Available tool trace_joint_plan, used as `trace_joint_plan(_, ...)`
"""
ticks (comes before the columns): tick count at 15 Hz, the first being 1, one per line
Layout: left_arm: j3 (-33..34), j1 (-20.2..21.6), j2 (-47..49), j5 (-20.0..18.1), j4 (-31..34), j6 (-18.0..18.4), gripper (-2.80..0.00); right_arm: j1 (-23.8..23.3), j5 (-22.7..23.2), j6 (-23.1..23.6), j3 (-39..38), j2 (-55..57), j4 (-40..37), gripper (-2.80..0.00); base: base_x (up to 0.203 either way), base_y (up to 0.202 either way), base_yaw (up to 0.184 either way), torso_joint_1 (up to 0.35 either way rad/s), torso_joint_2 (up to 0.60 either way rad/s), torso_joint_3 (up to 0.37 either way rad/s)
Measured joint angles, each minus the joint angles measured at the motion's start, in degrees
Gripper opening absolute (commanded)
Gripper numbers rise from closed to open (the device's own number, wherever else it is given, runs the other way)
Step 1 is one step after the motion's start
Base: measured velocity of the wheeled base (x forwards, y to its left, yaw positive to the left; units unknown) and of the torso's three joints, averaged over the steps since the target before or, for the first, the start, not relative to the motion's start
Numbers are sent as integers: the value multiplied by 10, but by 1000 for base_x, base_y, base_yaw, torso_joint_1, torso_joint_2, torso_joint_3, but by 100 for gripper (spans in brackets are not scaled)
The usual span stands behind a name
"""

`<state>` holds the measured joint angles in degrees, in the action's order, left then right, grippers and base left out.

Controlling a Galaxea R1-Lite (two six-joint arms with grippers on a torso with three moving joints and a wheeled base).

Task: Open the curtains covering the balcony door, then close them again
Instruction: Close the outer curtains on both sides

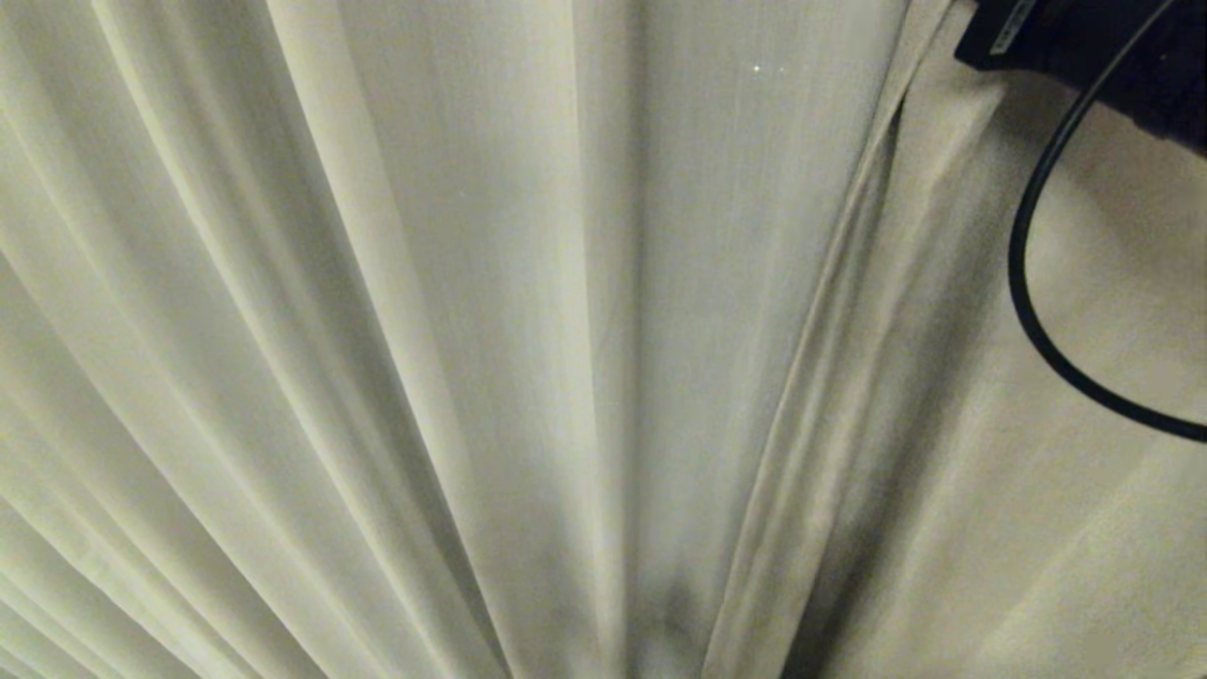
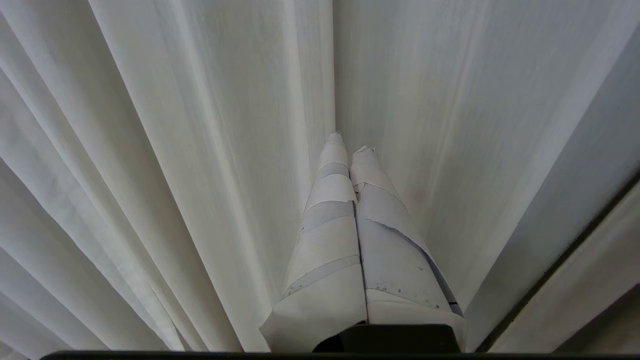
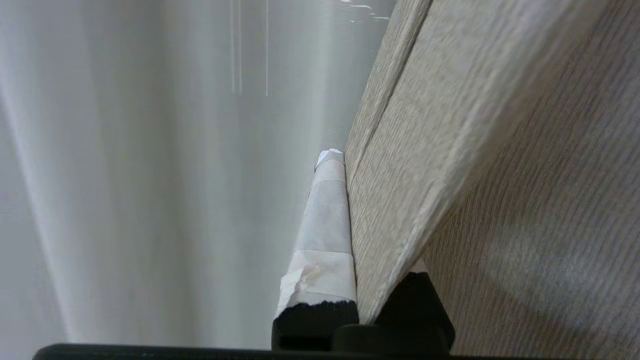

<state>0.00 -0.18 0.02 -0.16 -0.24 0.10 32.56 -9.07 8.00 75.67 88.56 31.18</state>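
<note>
The cream-white pleated curtains (image 1: 471, 330) fill the head view, and the hemmed edge of the right panel (image 1: 830, 330) overlaps the left one. They hide the balcony door. In the right wrist view my right gripper (image 3: 345, 160) is shut on that panel's hem (image 3: 430, 125): one taped finger (image 3: 325, 220) lies against the fabric, while the cloth covers the other. Only that arm's dark wrist (image 1: 1113, 47) shows at the head view's upper right. My left gripper (image 2: 350, 142) is shut and empty, its taped fingertips pointing at the pleats (image 2: 200, 150).
A black cable (image 1: 1028, 283) loops down from the right wrist in front of the right panel. A dark line (image 2: 565, 260) runs along the fabric beside the left gripper; what it is cannot be told.
</note>
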Motion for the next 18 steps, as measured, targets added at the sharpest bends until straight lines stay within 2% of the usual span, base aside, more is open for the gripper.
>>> trace_joint_plan(3,0,0,0,0,0,0,-280,24,-18,8,9,12,2,-280,0,0,0,0,0,0)
trace_joint_plan(12,0,0,0,0,0,0,-280,52,-19,50,0,34,36,-280,0,0,0,0,0,0)
trace_joint_plan(18,0,0,0,0,0,0,-280,90,-18,137,2,61,74,-280,0,0,0,0,0,0)
